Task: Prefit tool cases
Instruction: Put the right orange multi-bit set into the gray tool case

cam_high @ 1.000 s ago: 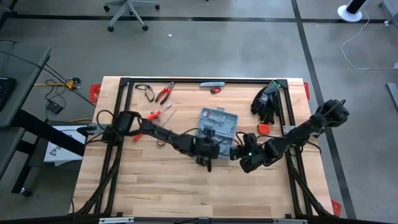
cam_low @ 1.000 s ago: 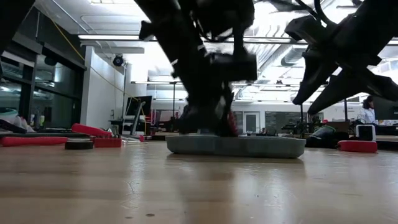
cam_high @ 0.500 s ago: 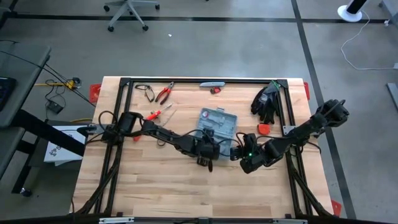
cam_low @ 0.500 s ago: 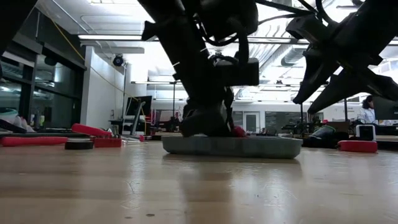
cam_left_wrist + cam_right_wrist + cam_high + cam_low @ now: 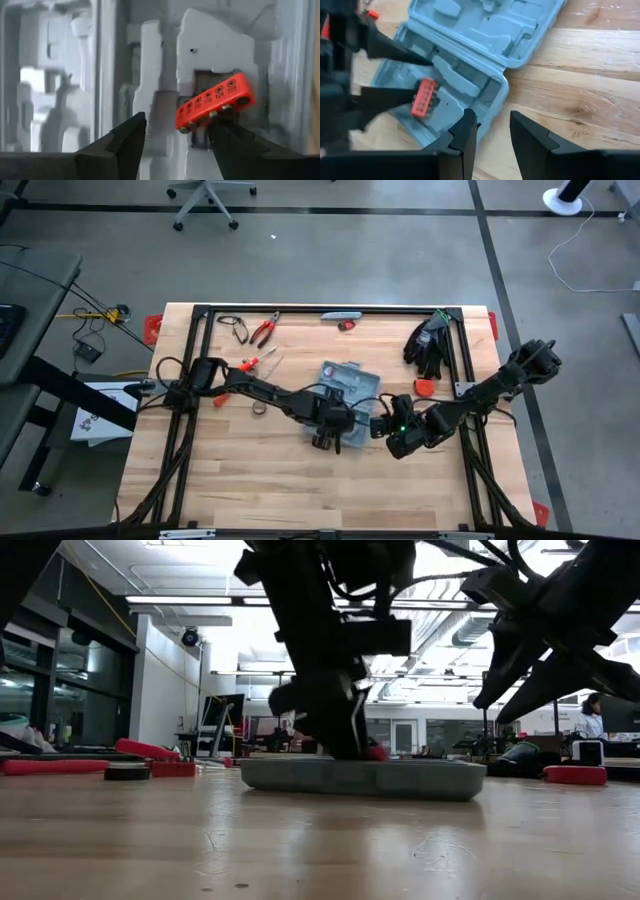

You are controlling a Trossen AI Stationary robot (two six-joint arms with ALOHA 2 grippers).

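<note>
So I'm at the bit where the red bit holder (image 5: 214,108) goes into its slot in the open tool case (image 5: 348,383). From the left wrist view it sits crooked, one end cocked up out of the recess, so I'd say it isn't seated yet. My tip for doing this well: don't just pull away. Nudge the high end down flat, square to the slot, and keep the case from sliding on the counter (image 5: 250,480).

The left jaws (image 5: 172,131) are half open, holding nothing, with the holder lying between the fingertips and brushing the finger on one side. The case is just past them, at about 1 o'clock from the left gripper in the high view.

The right jaws (image 5: 493,127) hover partly open and empty, just off the case's near edge, case at roughly 10 o'clock from them.
</note>
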